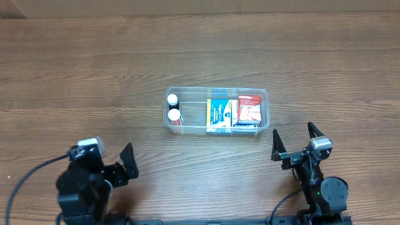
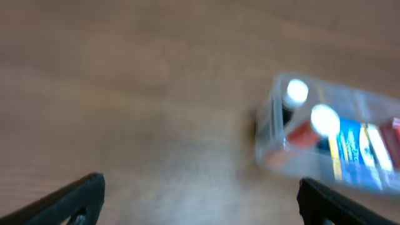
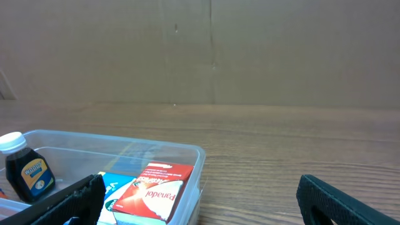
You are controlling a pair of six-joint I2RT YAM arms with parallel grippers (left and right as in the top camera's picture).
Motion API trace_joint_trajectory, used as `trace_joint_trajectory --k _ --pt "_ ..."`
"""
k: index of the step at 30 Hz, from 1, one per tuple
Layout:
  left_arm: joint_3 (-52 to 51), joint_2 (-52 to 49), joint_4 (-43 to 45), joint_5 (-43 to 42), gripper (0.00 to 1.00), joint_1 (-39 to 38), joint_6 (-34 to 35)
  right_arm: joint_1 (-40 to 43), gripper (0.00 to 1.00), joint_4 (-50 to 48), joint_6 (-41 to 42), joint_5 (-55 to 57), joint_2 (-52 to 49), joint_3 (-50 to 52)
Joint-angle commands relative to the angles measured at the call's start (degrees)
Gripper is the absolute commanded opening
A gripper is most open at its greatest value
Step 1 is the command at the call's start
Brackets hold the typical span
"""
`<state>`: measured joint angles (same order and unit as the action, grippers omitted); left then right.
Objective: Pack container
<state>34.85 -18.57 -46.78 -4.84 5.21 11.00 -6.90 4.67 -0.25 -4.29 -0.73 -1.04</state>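
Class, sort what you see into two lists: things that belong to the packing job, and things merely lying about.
Belong to the job:
container
inside it: dark bottle, red bottle, blue box, red box
left claw and right claw, both open, apart from the container

Merely there:
table

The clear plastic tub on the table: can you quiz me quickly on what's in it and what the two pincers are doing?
1. True or false: the two small white-capped bottles sit at the left end of the clear plastic rectangular tub.
2. Which box lies beside the red and white cardboard box? A. a blue and yellow box; B. a green box; C. a black box.
3. Is the left pincer or the right pincer holding anything?
Key: 1 true; 2 A; 3 neither, both are open and empty, apart from the tub.
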Motion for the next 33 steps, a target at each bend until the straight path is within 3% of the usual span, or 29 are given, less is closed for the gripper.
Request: trace_joint_trajectory --k 1,5,10,12,15,33 --pt "-13.86 8.74 15.34 -2.67 1.0 -1.55 0.31 -0.28 1.0 -0.31 -0.37 -0.33 0.57 0.57" --pt "-25.31 13.66 36.46 -2.16 1.0 -4.96 -6.67 -0.28 1.0 -0.33 -0.39 -0.33 0.57 0.57" --pt "-32.3 15.32 50.27 -0.52 1.0 -5.35 -14.6 -0.28 1.0 -0.33 -0.37 -0.33 0.57 0.57" --pt "-34.51 16.06 50.36 -0.57 1.0 -5.35 -15.52 -0.28 1.0 -0.33 -0.37 -0.33 0.57 0.57" --pt "-34.6 16.61 42.77 -0.66 1.0 -5.35 -15.13 -0.28 1.0 -0.31 -0.37 -0.33 0.57 0.57" --pt "-34.58 16.52 42.93 -0.94 1.0 -5.22 -14.88 -0.28 1.0 -0.31 -0.39 -0.33 0.57 0.57"
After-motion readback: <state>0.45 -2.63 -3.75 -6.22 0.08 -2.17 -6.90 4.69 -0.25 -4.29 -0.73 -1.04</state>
